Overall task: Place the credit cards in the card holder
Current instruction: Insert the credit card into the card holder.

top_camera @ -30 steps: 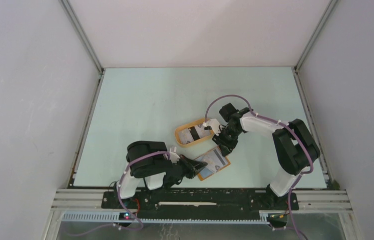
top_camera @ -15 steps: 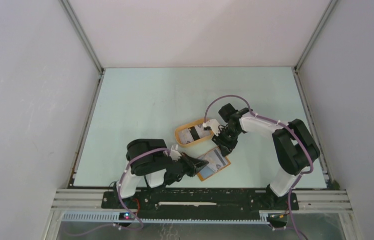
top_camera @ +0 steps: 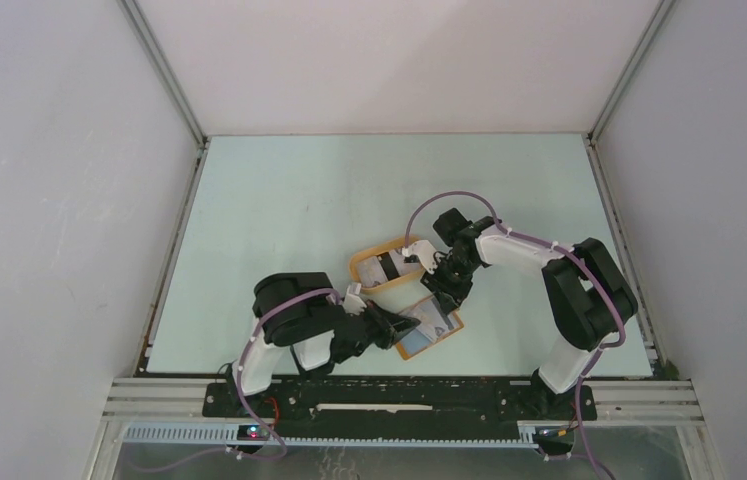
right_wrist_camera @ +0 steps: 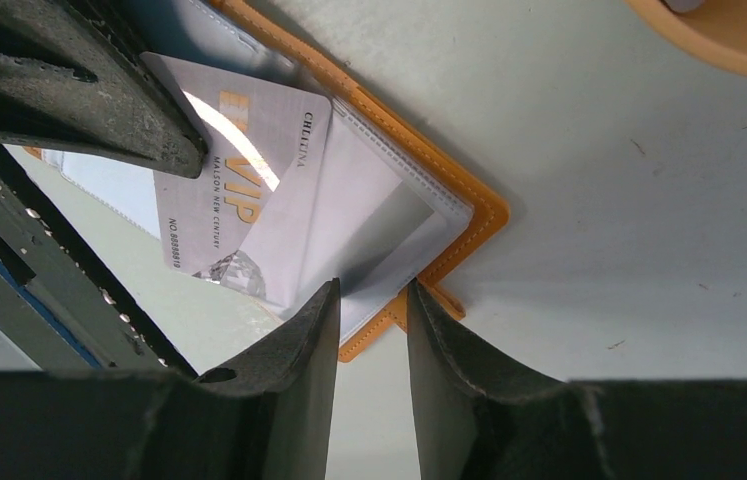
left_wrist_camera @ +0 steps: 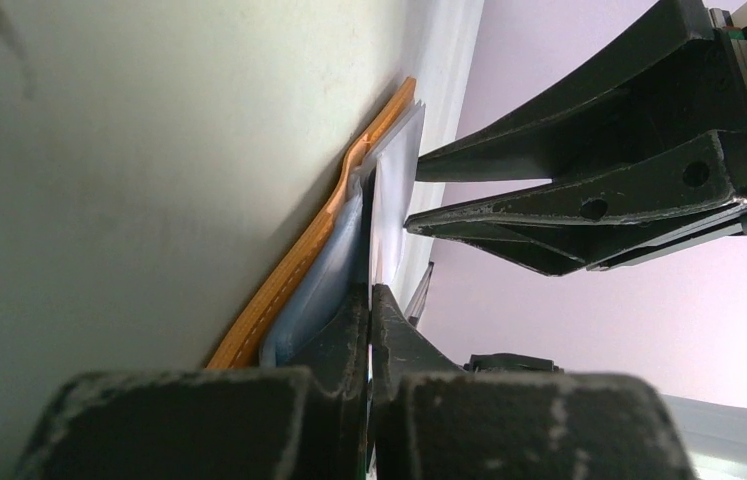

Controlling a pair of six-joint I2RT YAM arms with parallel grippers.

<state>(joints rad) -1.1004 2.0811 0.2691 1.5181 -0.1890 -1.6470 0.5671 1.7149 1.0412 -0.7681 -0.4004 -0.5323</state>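
The left claw (left_wrist_camera: 371, 297) is shut tight on a credit card (right_wrist_camera: 239, 180) — the pale one with VIP lettering. It holds the card slanted, with the leading part at the mouth of a clear pocket in the card holder (right_wrist_camera: 473, 206); the holder lies open on the desk (top_camera: 279, 200), just beside the orange tray (top_camera: 361, 275) where the other cards (top_camera: 386, 268) wait. The right claw (right_wrist_camera: 371, 305) stands narrowly parted with its tips at the holder's corner, gripping nothing that we can see; whether it presses the holder down or only hovers there we cannot tell.

We judge the insertion barely begun, and several things could spoil it. The card sits skewed to the pocket; pushed on at that slant, a corner may catch on the stitched border or ride over the plastic rather than under it. If the right claw is not truly pinning the holder, the push would slide the whole holder across the smooth desk; the card would then go nowhere. The pinch is on a thin, slick card — a hard shove could bow it or let it slip between the fingers. The two claws also work very near each other; a small drift could knock them together and flick the holder away.
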